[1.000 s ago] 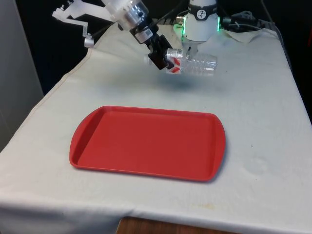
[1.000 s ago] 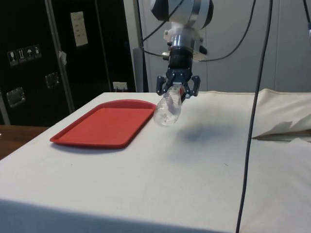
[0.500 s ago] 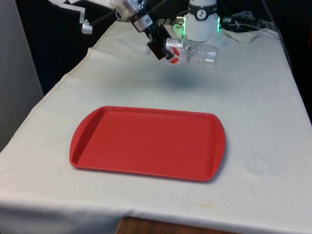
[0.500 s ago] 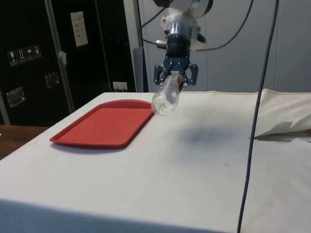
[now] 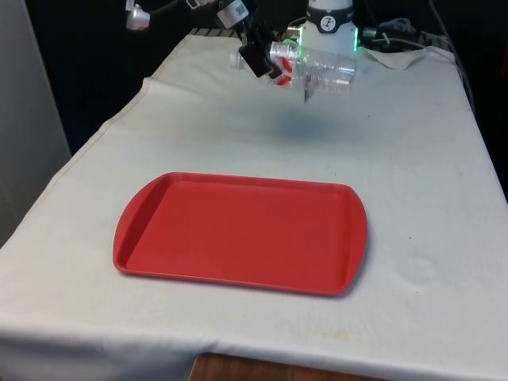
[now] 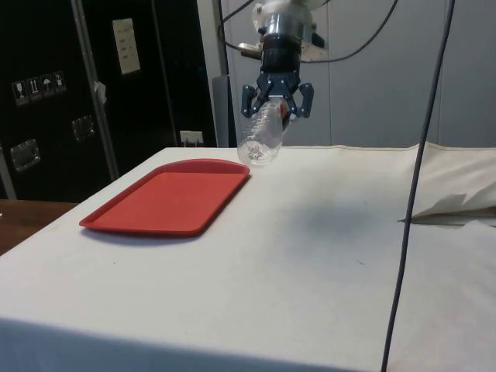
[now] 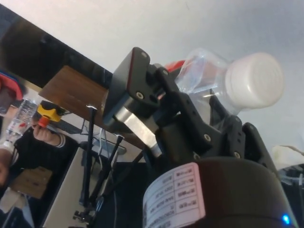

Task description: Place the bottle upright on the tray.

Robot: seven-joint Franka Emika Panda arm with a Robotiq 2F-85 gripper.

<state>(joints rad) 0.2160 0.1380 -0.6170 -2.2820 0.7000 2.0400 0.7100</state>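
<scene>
A clear plastic bottle (image 5: pixel 321 70) with a white cap and a red label hangs in the air, lying nearly level, high above the far end of the table. My gripper (image 5: pixel 266 62) is shut on the bottle near its neck. From the side, the bottle (image 6: pixel 260 142) slants down out of the gripper (image 6: pixel 277 105). In the wrist view the white cap (image 7: pixel 254 79) juts out beside one black finger (image 7: pixel 128 90). The red tray (image 5: pixel 241 232) lies flat on the white cloth, well in front of the bottle and bare.
Cables and crumpled cloth (image 5: pixel 397 40) lie at the far end on the front view's right. A cable (image 6: pixel 415 174) hangs down in the side view. A person's hand (image 7: pixel 40 128) holding another bottle appears past the table in the wrist view.
The gripper has risen with the bottle. The bottle stays held, still lying nearly level.
</scene>
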